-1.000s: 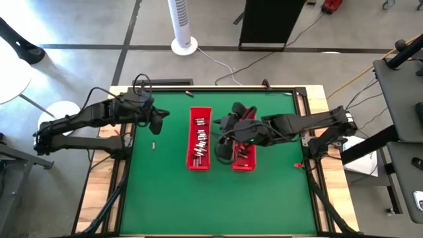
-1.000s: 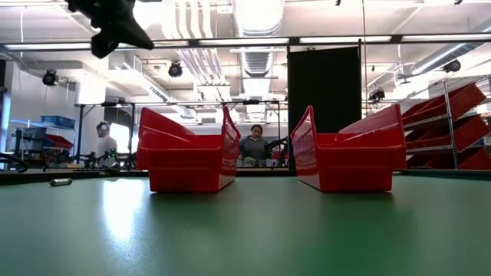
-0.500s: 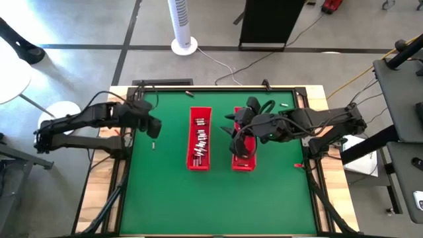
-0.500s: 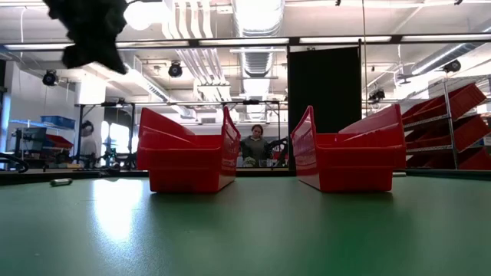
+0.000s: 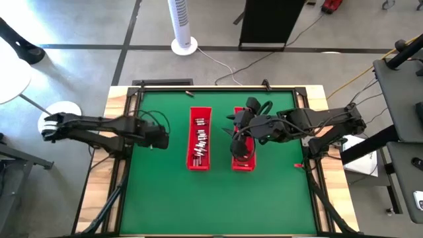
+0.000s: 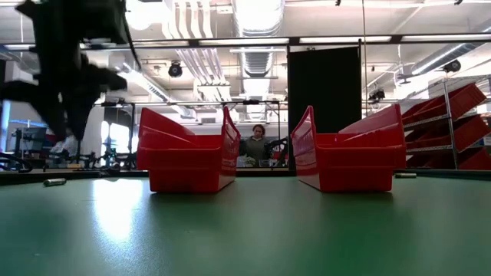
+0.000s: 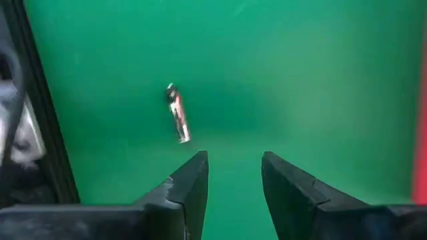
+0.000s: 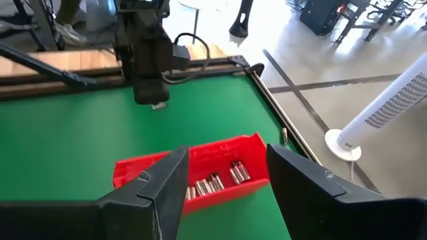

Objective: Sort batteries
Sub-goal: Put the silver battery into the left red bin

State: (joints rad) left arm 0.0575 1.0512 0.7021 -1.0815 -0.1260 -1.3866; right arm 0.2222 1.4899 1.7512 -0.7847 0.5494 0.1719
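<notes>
High view, table: a green table [image 5: 218,198] with two long red trays side by side near the middle.
High view, left tray: the left tray [image 5: 200,138] has many small silvery batteries [image 5: 200,140] lying in it.
High view, right tray: the right tray [image 5: 245,160] sits just beside the left tray, and the right arm hides most of it.
High view, left gripper: the left gripper [image 5: 158,137] is low over the bare green, on the side of the left tray that is away from the right tray.
High view, right gripper: the right gripper [image 5: 240,149] hangs over the right tray.
Low view, trays: both red trays stand on the table, the left tray [image 6: 188,150] and the right tray [image 6: 353,149].
Low view, loose battery: one battery [image 6: 54,182] lies flat on the green, well apart from the left tray.
Low view, person: a person [image 6: 256,146] sits far behind, seen in the gap between the trays.
Left wrist view, battery: the loose battery [image 7: 177,113] lies alone on the green, near the fingers [image 7: 189,190].
Left wrist view, fingers: they are partly open, with a gap between them and nothing in it.
Right wrist view, fingers: the fingers [image 8: 164,187] are wide apart and hold nothing.
Right wrist view, batteries: the batteries [image 8: 214,181] lie in the left tray [image 8: 200,168], and the left gripper [image 8: 150,83] is past that tray.
</notes>
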